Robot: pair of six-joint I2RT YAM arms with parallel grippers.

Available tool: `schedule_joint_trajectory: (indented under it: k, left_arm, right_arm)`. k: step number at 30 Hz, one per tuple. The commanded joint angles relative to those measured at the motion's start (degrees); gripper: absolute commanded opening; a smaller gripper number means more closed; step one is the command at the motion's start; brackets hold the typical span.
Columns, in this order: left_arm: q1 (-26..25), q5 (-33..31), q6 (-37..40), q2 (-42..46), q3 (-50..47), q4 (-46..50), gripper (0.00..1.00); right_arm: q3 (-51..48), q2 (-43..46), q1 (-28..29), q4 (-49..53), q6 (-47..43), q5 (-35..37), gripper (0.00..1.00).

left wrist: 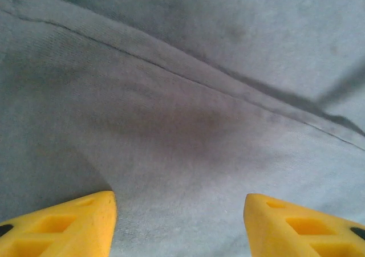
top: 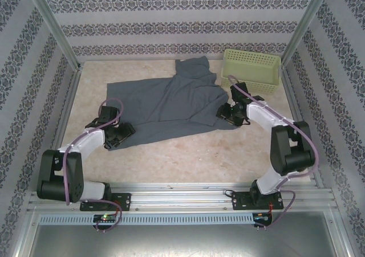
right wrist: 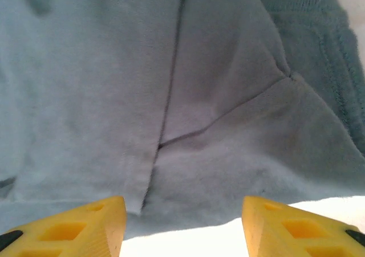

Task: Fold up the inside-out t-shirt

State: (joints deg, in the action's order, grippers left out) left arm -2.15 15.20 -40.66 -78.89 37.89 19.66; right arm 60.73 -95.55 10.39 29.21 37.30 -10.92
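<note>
My left gripper (left wrist: 179, 214) stands open and empty, as does my right gripper (right wrist: 183, 214). The right is just in front of the basket (top: 251, 77), the left well off to its left. The t-shirt (top: 165, 106) lies spread beside the basket, and I judge I'm placed at its near corners to take the hem. My wrist views show seams and the hem's edge; the overhead view shows the whole rumpled outline.
</note>
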Motion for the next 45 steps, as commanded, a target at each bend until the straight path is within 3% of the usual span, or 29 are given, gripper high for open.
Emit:
schedule_joint_trajectory:
  k: [1, 7, 12, 19, 23, 33, 37, 45]
  left_arm:
    - [1.1, -0.6, 1.7, -1.9, -0.6, -2.3, 0.63]
    - [6.5, 0.8, 0.8, -0.4, -4.6, -4.1, 0.72]
    - [7.5, -0.4, 1.6, 0.8, -4.4, -2.7, 0.79]
    - [6.9, 0.9, 2.8, 5.3, -2.8, 0.5, 0.8]
    - [2.1, -0.7, 4.1, 8.5, 1.6, 4.0, 0.79]
    - [0.3, -0.9, 2.5, 5.5, 2.4, 1.4, 0.78]
    - [0.3, -1.7, 3.3, 4.2, 2.1, 1.2, 0.79]
    - [0.3, -1.7, 3.3, 2.9, 0.9, 0.0, 0.79]
  right_arm:
    - [-0.8, -3.0, -2.5, -1.9, 2.4, 0.2, 0.56]
    - [-4.2, -4.7, -5.5, -4.4, 6.6, 1.4, 0.55]
    - [-7.6, -1.4, -6.5, -5.0, 9.3, 4.9, 0.53]
    - [-10.6, 7.2, -4.9, -2.9, 8.1, 9.5, 0.52]
    - [-6.9, 12.0, 0.3, 0.9, 6.7, 14.1, 0.53]
    - [-1.2, 3.6, 11.3, -1.8, 14.1, 8.4, 0.55]
    - [-1.3, 0.6, 13.7, -3.4, 16.2, 8.5, 0.56]
    - [0.1, -4.8, 15.3, -5.5, 17.6, 7.2, 0.5]
